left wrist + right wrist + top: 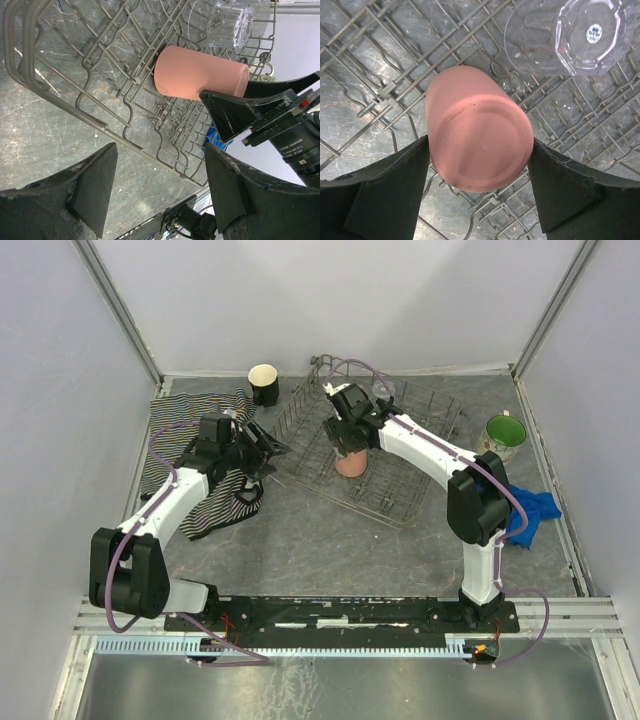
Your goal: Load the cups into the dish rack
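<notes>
The salmon-pink tumbler stands upside down in the grey wire dish rack, its base up in the right wrist view. My right gripper has a finger against each side of it. The clear glass lies in the rack just behind, and it also shows in the top view. My left gripper is open and empty by the rack's left rim, facing the tumbler. The black mug stands behind the rack's left end. The floral mug stands to its right.
A striped cloth lies under my left arm at the left. A blue cloth lies by the right wall, near the floral mug. Walls close in the table on three sides.
</notes>
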Action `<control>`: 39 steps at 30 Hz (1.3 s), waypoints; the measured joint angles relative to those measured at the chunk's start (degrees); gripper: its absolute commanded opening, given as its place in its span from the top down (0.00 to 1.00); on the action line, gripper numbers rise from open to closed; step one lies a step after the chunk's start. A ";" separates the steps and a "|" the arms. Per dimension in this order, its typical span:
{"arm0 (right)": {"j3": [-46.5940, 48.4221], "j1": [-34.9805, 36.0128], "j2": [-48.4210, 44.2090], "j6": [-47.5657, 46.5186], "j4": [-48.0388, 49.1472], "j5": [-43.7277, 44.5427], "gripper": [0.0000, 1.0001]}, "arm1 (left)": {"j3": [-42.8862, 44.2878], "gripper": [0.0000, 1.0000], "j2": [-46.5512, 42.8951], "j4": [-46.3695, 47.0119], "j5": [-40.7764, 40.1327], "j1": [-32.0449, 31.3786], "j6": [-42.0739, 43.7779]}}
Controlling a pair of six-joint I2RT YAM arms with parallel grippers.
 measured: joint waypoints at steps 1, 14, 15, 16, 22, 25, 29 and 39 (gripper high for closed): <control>-0.31 -0.02 0.00 0.00 -0.37 0.11 0.14 | 0.00 0.23 0.00 0.00 0.00 0.00 0.00; -4.72 -0.02 -3.17 0.66 -2.08 0.39 0.06 | 0.83 0.23 0.02 -0.20 -0.44 0.00 -0.02; -4.72 -0.02 -3.69 0.72 -2.16 0.33 0.06 | 1.31 0.22 0.02 -0.31 -0.79 0.00 0.00; -4.72 -0.02 -4.35 0.87 -2.21 0.28 0.06 | 1.99 0.22 0.07 -0.50 -1.33 0.00 0.00; -4.46 -0.02 -8.55 2.23 -2.93 -0.33 0.05 | 9.31 0.22 2.62 -2.64 -5.44 0.42 -0.02; -3.52 -0.02 -9.92 2.62 -4.63 -0.28 0.05 | 15.26 0.22 6.14 -5.73 -8.68 1.75 0.39; -3.15 -0.15 -13.46 2.58 -6.19 0.09 0.05 | 29.00 0.23 14.69 -11.45 -15.32 3.37 3.63; -2.80 -2.69 -22.10 2.38 -8.57 -0.42 0.06 | 67.25 0.38 40.74 -26.97 -29.42 4.00 15.50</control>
